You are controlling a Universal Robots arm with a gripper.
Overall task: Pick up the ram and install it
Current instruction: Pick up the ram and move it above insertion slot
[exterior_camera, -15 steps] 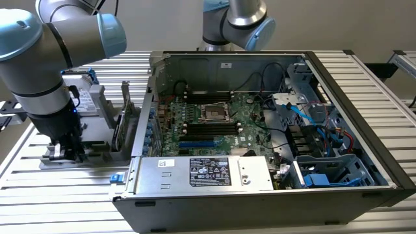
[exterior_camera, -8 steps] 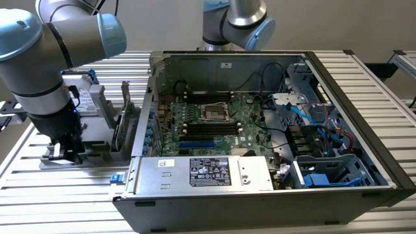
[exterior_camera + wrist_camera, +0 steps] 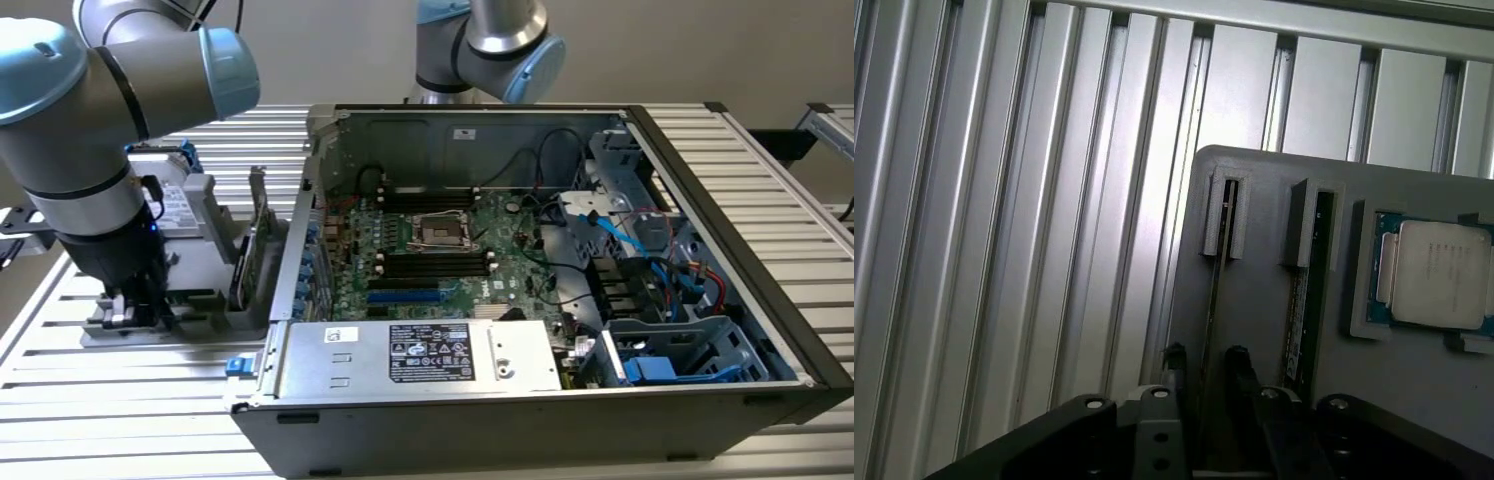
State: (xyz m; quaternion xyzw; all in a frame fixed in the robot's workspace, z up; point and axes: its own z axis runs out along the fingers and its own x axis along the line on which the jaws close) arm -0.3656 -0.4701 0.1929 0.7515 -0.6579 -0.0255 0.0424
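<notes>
The ram (image 3: 1213, 285) is a thin stick standing on edge in a slot of a grey holder (image 3: 1259, 190). A second stick of the same kind (image 3: 1301, 300) stands in the neighbouring slot. My gripper (image 3: 1206, 362) is down over the first stick, with one black fingertip (image 3: 1174, 360) on each side of its edge and a small gap showing on both sides, so it is open. In the exterior view my gripper (image 3: 134, 305) is low over the holder (image 3: 200, 255), to the left of the open computer case (image 3: 534, 410). The black memory slots (image 3: 427, 262) lie on the motherboard inside.
A square silver processor chip (image 3: 1439, 272) sits in a recess of the holder beside the sticks. The case's power supply (image 3: 414, 355) lies along its near wall, with cables and drive bays (image 3: 667, 340) at the exterior view's right. A second arm's base (image 3: 481, 45) stands behind the case.
</notes>
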